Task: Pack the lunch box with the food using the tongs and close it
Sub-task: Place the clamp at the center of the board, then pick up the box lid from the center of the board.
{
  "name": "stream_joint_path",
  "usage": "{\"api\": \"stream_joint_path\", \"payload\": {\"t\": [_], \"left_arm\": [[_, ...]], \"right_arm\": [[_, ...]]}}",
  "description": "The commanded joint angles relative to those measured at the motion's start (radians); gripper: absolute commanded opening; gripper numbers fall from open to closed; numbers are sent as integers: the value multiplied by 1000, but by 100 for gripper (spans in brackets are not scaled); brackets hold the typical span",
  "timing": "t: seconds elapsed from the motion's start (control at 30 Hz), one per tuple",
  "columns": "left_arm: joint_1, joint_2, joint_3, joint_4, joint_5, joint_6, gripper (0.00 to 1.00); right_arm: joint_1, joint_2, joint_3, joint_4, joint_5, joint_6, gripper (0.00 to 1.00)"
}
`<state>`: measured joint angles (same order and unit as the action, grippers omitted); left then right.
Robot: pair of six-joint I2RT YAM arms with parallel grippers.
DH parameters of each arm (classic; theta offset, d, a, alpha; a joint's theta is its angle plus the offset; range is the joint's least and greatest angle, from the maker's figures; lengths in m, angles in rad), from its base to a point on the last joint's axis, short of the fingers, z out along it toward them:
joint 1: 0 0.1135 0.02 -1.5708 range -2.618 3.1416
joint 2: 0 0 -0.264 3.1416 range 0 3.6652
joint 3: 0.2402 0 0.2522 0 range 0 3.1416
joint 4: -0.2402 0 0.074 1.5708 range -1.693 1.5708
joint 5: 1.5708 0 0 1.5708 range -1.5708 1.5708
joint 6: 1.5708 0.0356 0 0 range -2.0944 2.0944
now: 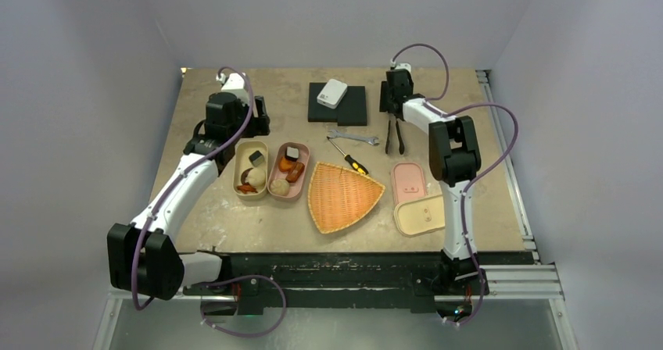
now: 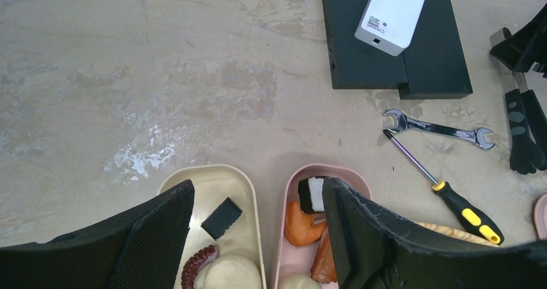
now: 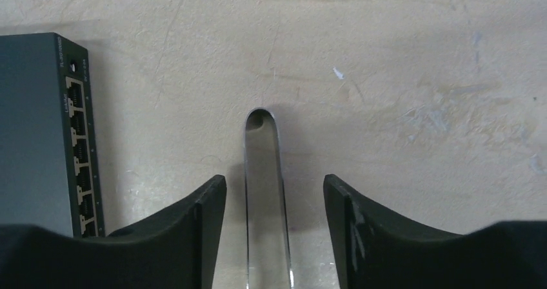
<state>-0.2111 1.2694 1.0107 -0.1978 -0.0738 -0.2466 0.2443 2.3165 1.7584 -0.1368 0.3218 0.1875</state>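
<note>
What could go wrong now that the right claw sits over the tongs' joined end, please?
The right claw straddles the tongs without touching them; closing so near the rounded end, it may let them slip or pivot. The dark network switch lies close beside it and could get nudged.

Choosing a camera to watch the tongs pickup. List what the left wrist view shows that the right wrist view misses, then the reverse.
Left wrist only: the cream lunch box and pink lunch box holding food, the wrench, the screwdriver, the white device. Right wrist only: the tongs' shiny looped end between the open right gripper's fingers, and the dark box's ports. Both: the tongs, the dark box, the table.
</note>
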Motion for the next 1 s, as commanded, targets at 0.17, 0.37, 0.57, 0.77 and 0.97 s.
{"api": "stream_joint_path", "payload": {"t": [0.17, 0.37, 0.57, 0.77, 0.97], "left_arm": [[-7, 3, 50, 14, 17, 9, 72], [-16, 27, 58, 12, 89, -1, 72], [-28, 90, 84, -19, 222, -44, 72], [-28, 68, -9, -37, 251, -52, 72], [-28, 43, -72, -54, 225, -34, 71]], "right_arm": [[-6, -235, -53, 57, 27, -18, 74], [-5, -453, -203, 80, -27, -22, 79], [-4, -674, -405, 127, -333, 10, 79], [11, -866, -629, 113, -472, 100, 80], [13, -993, -834, -6, -289, 204, 80]]}}
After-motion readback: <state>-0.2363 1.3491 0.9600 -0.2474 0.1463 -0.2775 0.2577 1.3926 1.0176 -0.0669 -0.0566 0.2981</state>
